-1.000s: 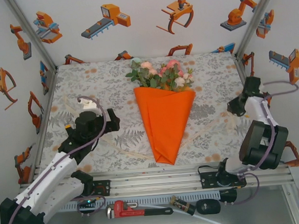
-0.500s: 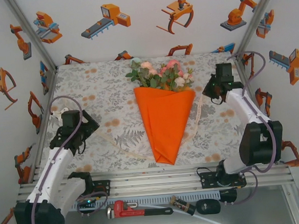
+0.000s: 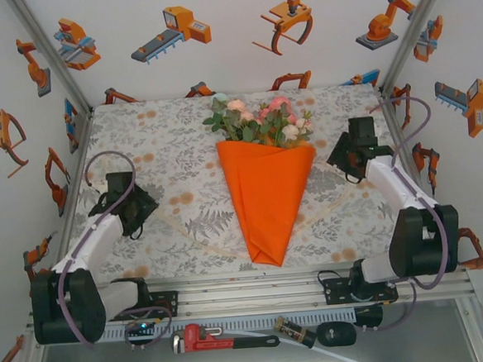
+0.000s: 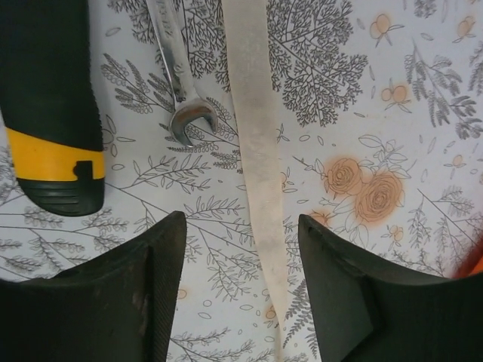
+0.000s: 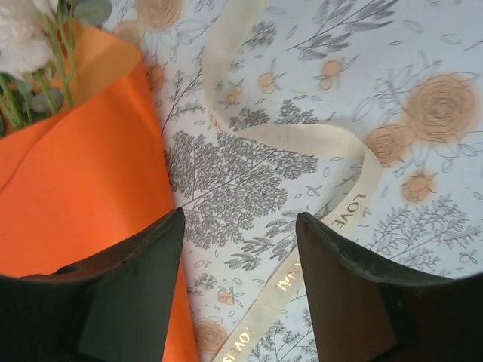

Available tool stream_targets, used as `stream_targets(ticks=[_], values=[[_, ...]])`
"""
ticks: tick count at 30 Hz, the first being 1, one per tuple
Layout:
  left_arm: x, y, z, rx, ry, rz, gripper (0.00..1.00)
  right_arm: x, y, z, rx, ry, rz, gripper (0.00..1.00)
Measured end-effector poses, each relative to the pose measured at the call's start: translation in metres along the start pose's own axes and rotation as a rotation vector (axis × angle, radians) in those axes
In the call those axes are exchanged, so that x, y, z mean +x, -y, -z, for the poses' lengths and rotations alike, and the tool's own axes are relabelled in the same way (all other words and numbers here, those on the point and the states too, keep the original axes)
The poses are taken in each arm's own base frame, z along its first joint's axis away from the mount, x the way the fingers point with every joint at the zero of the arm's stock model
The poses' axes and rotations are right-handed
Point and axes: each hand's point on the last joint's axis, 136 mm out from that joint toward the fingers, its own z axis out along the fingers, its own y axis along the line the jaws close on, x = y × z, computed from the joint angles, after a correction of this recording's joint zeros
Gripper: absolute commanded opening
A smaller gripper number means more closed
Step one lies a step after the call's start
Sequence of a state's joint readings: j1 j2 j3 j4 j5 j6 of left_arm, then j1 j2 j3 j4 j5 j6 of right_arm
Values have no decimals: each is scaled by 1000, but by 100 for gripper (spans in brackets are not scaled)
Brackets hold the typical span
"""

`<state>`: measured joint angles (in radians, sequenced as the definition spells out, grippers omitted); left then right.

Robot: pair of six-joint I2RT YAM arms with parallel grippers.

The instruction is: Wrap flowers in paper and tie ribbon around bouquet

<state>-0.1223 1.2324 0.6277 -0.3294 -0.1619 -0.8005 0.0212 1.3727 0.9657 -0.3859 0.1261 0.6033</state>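
Note:
The bouquet lies mid-table, its orange paper (image 3: 267,197) folded into a cone with the point toward me, and the flowers (image 3: 258,120) stick out of its far end. The cream ribbon (image 3: 197,238) runs across the cloth under the cone. My left gripper (image 3: 129,212) hovers left of the cone. It is open (image 4: 241,226), and the ribbon (image 4: 253,136) lies flat on the cloth between its fingers (image 4: 151,286). My right gripper (image 3: 351,152) stands open (image 5: 240,226) right of the cone's top. Below it, a loose gold-lettered ribbon (image 5: 317,139) loop lies beside the paper (image 5: 75,196).
A silver spanner (image 4: 181,90) and a black-and-yellow handle (image 4: 53,128) lie left of the ribbon. White walls with orange robot stickers close in the table (image 3: 155,129) on three sides. A red pipe wrench (image 3: 215,338) lies below the front rail.
The right gripper moved up beside the cone's top and went from shut to open, and the ribbon there dropped to the cloth. The left arm drew back leftward and its jaws narrowed.

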Motion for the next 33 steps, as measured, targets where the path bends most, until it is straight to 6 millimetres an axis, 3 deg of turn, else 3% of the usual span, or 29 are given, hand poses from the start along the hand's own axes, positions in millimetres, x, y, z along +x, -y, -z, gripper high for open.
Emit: stream_targets(ticks=[7,15,20,26,33], values=[[16,14,-17,-47,-61,-16,52,-16,34,1,82,48,-94,60],[25,18,-22,-62,-94,12,50,-21,47,1,131,74,-133,60],[24,31,-29,-29,-106,28,36,-26,61,2,156,87,-189,60],[20,42,-38,-5,-97,43,0,-25,66,-1,159,86,-221,61],[5,52,-40,15,-73,37,0,-15,77,-9,154,56,-275,70]])
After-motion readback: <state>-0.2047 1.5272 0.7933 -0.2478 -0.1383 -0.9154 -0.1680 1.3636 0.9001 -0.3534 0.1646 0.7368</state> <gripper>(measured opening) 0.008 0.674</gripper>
